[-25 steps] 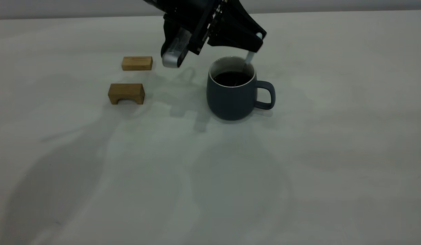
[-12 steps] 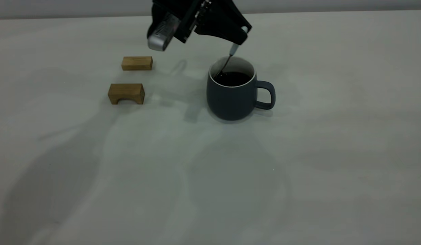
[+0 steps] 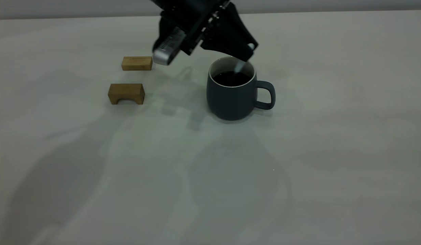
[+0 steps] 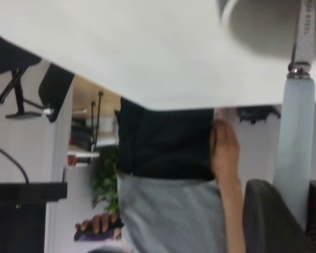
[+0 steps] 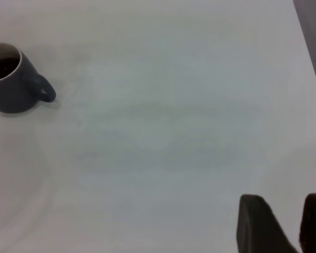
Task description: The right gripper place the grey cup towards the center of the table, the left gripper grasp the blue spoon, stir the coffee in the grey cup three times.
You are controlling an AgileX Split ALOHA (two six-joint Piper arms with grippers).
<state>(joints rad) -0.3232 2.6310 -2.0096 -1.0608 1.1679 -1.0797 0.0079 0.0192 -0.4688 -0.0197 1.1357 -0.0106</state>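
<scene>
The cup [image 3: 232, 91] stands upright near the middle of the table [image 3: 333, 153], handle to the right, coffee [image 3: 231, 78] inside. The left gripper [image 3: 246, 52] is clamped on the spoon [image 3: 238, 66] just above the cup's far rim. Half a second ago it was higher and further left; now it has dropped and the spoon tilts in from the right. The right gripper [image 5: 276, 221], fingers mostly closed, hangs well off to the right. Two wooden blocks [image 3: 126, 93] lie left of the cup.
</scene>
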